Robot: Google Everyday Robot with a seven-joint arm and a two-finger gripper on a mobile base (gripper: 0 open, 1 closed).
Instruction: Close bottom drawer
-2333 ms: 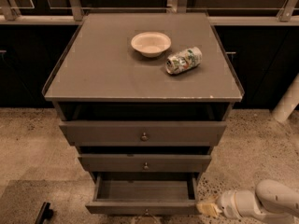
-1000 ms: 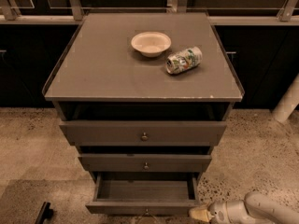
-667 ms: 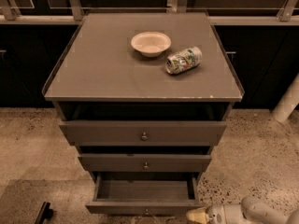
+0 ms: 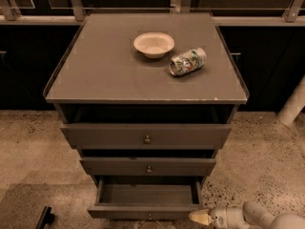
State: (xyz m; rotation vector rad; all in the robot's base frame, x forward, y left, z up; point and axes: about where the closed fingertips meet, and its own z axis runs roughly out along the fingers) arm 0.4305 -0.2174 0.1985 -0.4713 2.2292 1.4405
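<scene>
1. The bottom drawer [image 4: 147, 195] stands pulled well out, its slim front at the lower edge of the view.
2. The gripper [image 4: 199, 217] sits low, just in front of the right end of the bottom drawer's front, with its cream tip pointing left toward it. Whether it is clenched or released cannot be told.
3. The step in hand looks like lining up for the push. The gripper is already in front of the outer face of the bottom drawer's front, at its right end.
4. Press near the knob [image 4: 149, 217] at the middle of that front; a shove at the right corner would likely twist the bottom drawer on its runners.
5. Push level and steadily, keeping below the middle drawer [image 4: 147, 166] directly above the bottom drawer.
6. Finish gently: the crushed can [image 4: 187, 61] lies on its side on the tabletop [image 4: 95, 75] far above the bottom drawer, and a slam might roll it.
</scene>
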